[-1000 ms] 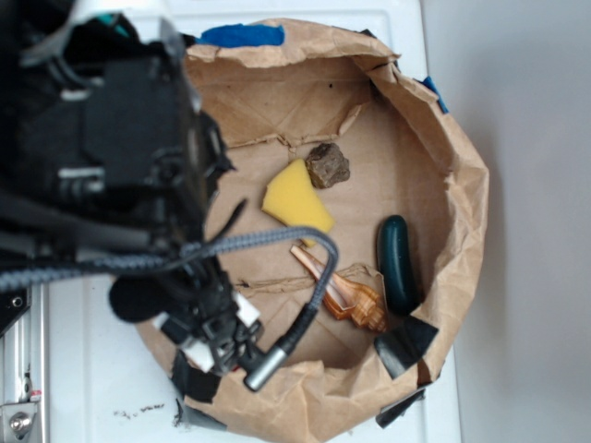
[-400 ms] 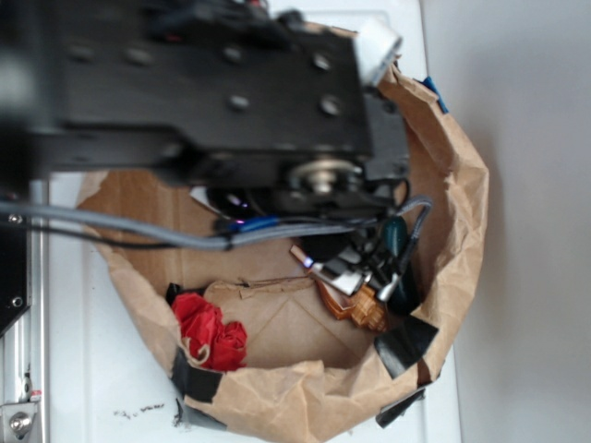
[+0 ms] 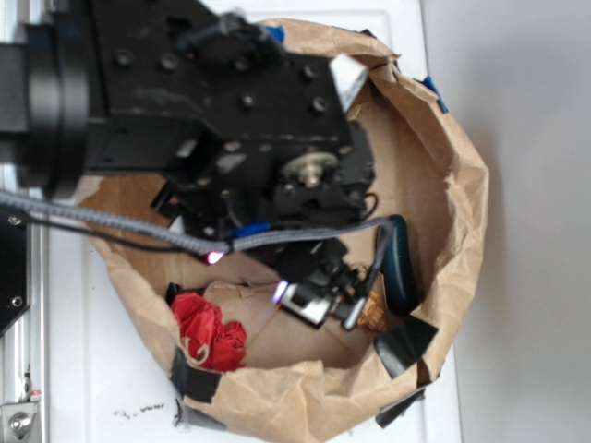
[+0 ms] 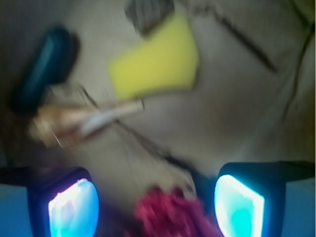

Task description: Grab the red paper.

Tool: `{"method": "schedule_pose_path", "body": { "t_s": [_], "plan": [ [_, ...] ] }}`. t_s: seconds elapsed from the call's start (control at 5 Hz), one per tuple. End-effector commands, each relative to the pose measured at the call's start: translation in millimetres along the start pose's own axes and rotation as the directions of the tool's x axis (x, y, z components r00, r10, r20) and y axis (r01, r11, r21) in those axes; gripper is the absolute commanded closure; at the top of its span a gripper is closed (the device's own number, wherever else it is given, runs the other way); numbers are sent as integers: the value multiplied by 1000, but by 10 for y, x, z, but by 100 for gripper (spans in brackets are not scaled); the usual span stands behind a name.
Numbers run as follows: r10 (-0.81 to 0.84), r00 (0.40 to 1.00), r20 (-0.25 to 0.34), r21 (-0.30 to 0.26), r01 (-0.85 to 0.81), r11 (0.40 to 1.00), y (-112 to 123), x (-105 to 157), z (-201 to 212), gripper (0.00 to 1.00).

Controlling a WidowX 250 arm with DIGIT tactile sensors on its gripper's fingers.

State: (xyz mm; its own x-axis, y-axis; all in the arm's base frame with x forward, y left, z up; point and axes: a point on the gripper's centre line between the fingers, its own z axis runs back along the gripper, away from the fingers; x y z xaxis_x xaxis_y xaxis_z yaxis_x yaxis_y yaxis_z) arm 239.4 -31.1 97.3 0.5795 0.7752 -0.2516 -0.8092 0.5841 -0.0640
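The red paper (image 3: 209,330) is a crumpled red wad with a loop of tan string, lying inside the brown paper bag's low wall (image 3: 466,185) at the front left. My gripper (image 3: 247,275) hangs open above the bag floor, just up and right of the wad, with nothing between its fingers. In the blurred wrist view the red paper (image 4: 165,217) shows at the bottom edge, between the two glowing pads (image 4: 74,210) of the open gripper (image 4: 156,207). It is not touching either pad.
Also on the bag floor are a yellow sponge (image 4: 155,61), a brown rock (image 4: 148,12), a dark teal oblong object (image 3: 397,263) and an orange-brown seashell. Black tape (image 3: 406,343) patches the bag's front rim. The arm hides the bag's upper left.
The arm swung from the left side across the bag, uncovering the red paper. Since 0.4 s ago the gripper has shifted left and down in the image, towards the wad.
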Motion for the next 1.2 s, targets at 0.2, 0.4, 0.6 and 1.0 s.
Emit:
{"method": "schedule_pose_path", "body": {
  "t_s": [0.2, 0.4, 0.6, 1.0],
  "plan": [
    [-43, 999, -28, -68, 41, 997, 15, -140, 57, 0],
    [-43, 999, -28, -68, 41, 997, 15, -140, 57, 0],
    [-43, 999, -28, -68, 41, 997, 15, -140, 57, 0],
    [-72, 997, 5, -30, 72, 997, 51, -250, -45, 0]
  ]
}}
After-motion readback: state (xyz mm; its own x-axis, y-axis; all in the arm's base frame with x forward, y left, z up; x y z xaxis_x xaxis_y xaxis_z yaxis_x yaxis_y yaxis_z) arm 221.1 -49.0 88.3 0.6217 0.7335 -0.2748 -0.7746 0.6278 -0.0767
